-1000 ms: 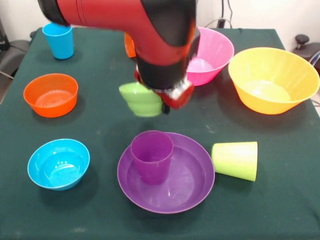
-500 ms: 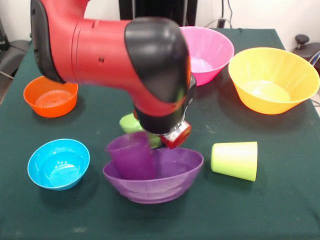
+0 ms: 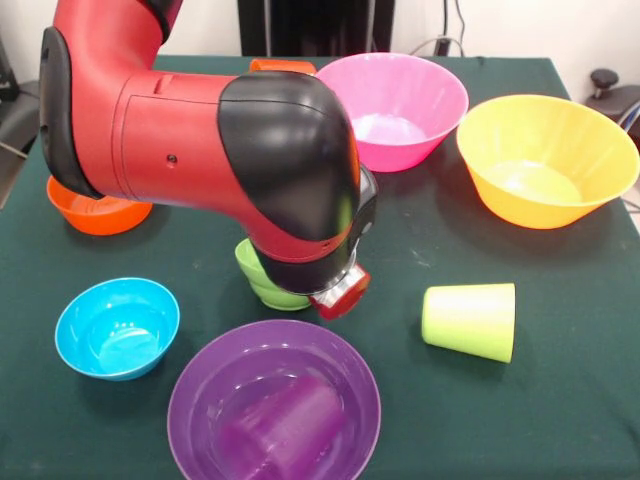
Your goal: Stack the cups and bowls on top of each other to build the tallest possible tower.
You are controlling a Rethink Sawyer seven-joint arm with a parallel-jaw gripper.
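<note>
Front view
Step in hand: as I judge it, carrying the small green bowl (image 3: 268, 278), which sits tilted on its side under the arm's wrist at the table's centre. No tower shows yet; every piece lies single, except the purple cup, which lies in the purple bowl.
Pincer: the gripper (image 3: 300, 290) is hidden behind the black wrist; only its red end cap shows. The green bowl hangs against it, so it looks held, but I cannot tell how the pincer stands.
Next move: probably set the green bowl down flat, or into another small bowl. It calls for levelling it first, since it is tipped.
Purple bowl (image 3: 275, 412): at 6 o'clock, wide and shallow, glossy.
Purple cup (image 3: 285, 430): lying on its side inside the purple bowl, not upright; it would need righting before it can be stacked.
Lime green cup (image 3: 470, 320): at 4 o'clock, on its side on the green cloth (image 3: 560, 420), mouth toward 3 o'clock.
Blue bowl (image 3: 117, 327): at 8 o'clock, upright, empty.
Orange bowl (image 3: 95, 212): at 10 o'clock, half hidden by the arm.
Pink bowl (image 3: 400, 105): at 1 o'clock, large, upright.
Yellow bowl (image 3: 545, 160): at 2 o'clock, large, just beside the pink one.
Orange cup (image 3: 282, 66): at 12 o'clock, only its rim shows above the arm.
Blue cup: not seen.

Overhead view
Not supplied: nothing to tell.
</note>
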